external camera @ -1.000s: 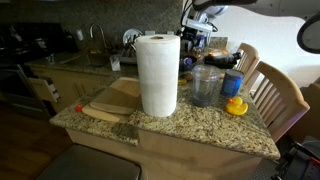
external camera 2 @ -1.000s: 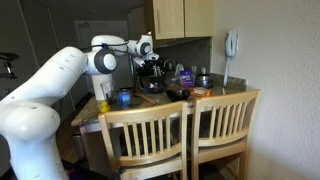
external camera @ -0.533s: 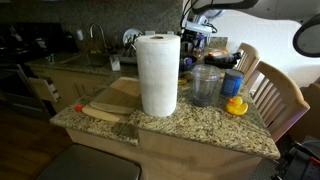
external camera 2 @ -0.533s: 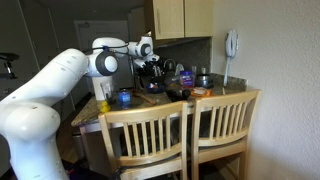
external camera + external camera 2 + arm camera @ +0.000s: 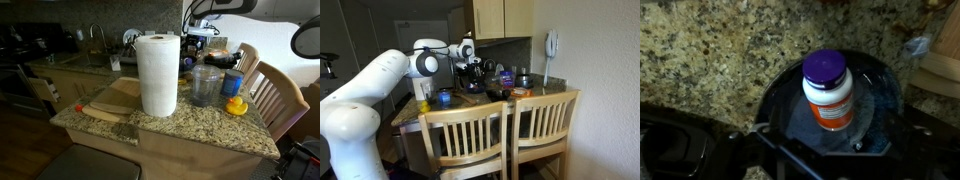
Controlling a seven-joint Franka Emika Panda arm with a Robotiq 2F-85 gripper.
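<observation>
White plastic bottle (image 5: 828, 92): purple screw cap and orange label. It leans over directly below the hand, in the middle of a round black glossy bowl (image 5: 775, 105).
Hand: the gripper (image 5: 470, 62) hangs above the bottle with its jaws spread wide. Nothing is between them and they are clear of the cap.
Around the hand: speckled granite counter (image 5: 720, 45) lies beyond the bowl, and a pale wooden edge (image 5: 942, 68) is off to one side.
Risk, tipping: the bottle is tall and narrow. A finger lowered off-centre could strike the cap or shoulder and knock it over.
Risk, slipping: the wall is smooth and round. A pinch high near the cap could let the bottle twist or slip out.
Risk, collision: the bowl rim rises around the bottle. Fingers lowered too far could hit it.
Risk, sight: the wrist view is dark near the fingertips, so clearance is hard to judge.
</observation>
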